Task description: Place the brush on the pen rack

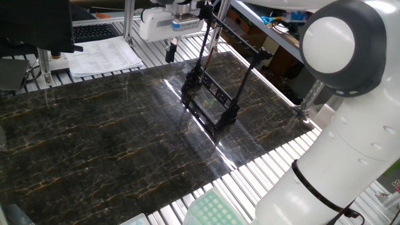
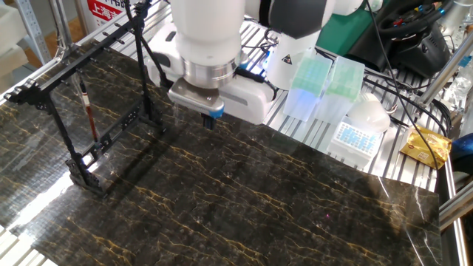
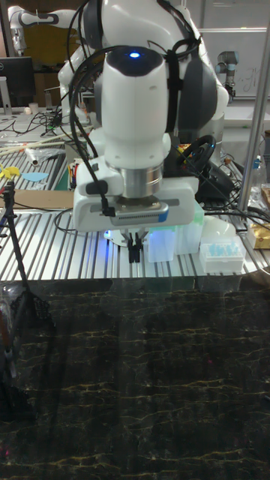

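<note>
The pen rack point(image 1: 211, 94) is a black frame of thin bars standing on the dark marble table point(image 1: 112, 137); it shows at the left in the other fixed view point(image 2: 83, 159). The brush point(image 2: 89, 111), thin with a reddish-brown section, hangs roughly upright from the rack's top bar, and appears as a reddish stick point(image 1: 212, 59) within the frame. My gripper point(image 2: 209, 120) hovers above the table's rear edge, apart from the rack, fingers together and holding nothing. It points straight down in the tall fixed view point(image 3: 135, 252).
Papers and a keyboard point(image 1: 103, 55) lie beyond the table. Green tip boxes point(image 2: 318, 85), a white box point(image 2: 355, 133) and a yellow packet point(image 2: 425, 144) sit on the slatted bench. The robot's white base point(image 1: 340, 144) stands at the table's side.
</note>
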Available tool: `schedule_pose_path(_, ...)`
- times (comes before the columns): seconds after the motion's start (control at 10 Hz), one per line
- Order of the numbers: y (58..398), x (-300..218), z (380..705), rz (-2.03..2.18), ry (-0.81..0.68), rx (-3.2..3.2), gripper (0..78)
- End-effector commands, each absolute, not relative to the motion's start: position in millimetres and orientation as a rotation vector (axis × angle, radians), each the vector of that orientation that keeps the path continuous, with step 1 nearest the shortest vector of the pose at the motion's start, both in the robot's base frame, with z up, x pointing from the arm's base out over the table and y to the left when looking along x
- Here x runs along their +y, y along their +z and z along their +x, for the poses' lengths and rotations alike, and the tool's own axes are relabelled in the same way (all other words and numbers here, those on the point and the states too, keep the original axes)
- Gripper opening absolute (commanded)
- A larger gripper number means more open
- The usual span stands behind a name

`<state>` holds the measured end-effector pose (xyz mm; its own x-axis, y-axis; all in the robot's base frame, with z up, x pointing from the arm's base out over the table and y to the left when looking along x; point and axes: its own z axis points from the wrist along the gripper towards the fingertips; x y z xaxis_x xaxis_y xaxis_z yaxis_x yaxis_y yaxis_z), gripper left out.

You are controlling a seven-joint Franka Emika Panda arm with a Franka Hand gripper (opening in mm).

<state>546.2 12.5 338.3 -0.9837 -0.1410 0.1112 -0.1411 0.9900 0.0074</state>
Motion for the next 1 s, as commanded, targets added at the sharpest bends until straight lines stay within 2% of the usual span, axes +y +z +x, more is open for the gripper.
schedule_pose_path(0.1, 351.1, 8.7, 543.1, 0.156, -0.012, -3.03, 1.1)
schedule_pose_path(1.0, 350.6, 8.8, 543.8, 0.089, 0.021, -3.063, 1.1)
